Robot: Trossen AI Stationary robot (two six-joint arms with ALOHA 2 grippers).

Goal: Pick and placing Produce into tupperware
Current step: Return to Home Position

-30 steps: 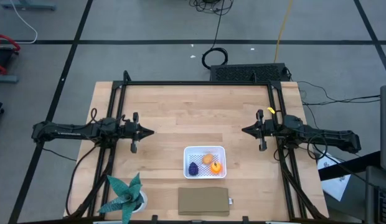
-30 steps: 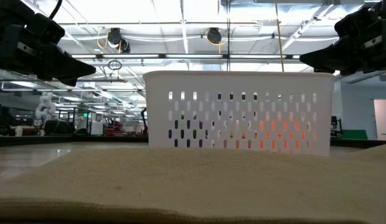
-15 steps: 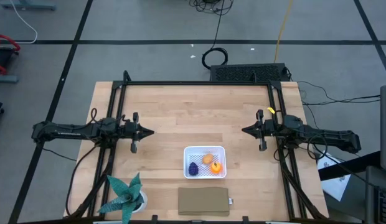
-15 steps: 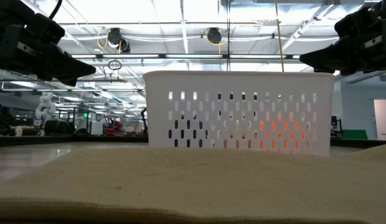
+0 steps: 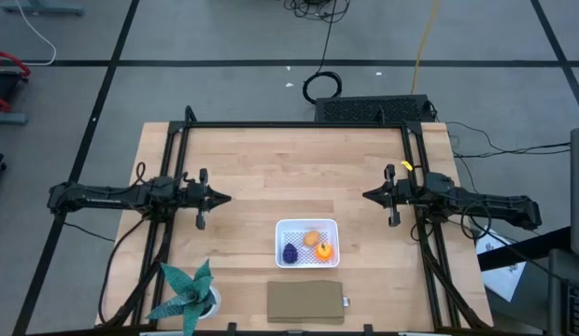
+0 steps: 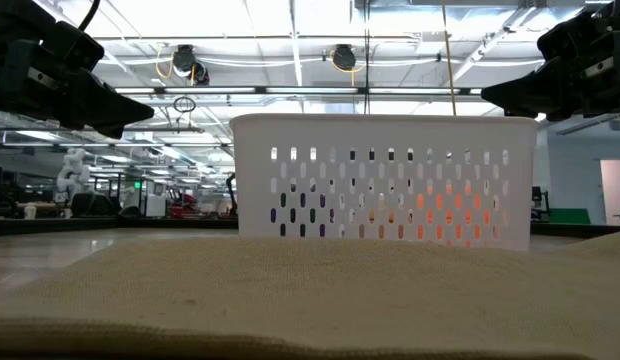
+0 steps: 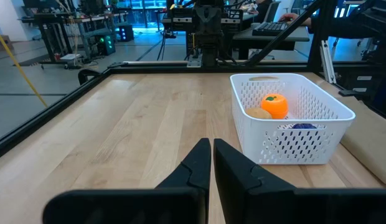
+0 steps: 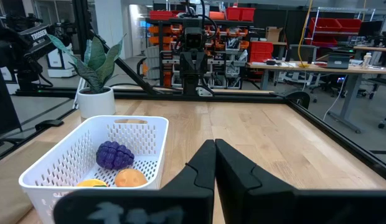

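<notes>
produce (image 5: 309, 246) in tupperware (image 5: 306, 225) | slab (image 5: 305, 302) in front | plant (image 5: 189, 294) front-left

Wooden table (image 5: 271, 168), three things carried.
A white container (image 5: 306, 222) is set just beside a tan slab (image 5: 304, 301); a potted plant (image 5: 189, 291) is placed near a corner.

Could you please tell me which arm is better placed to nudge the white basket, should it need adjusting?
Probably the right: the shut right gripper sits slightly nearer the white perforated plastic basket than the shut left gripper. Both are parked apart from it.
</notes>
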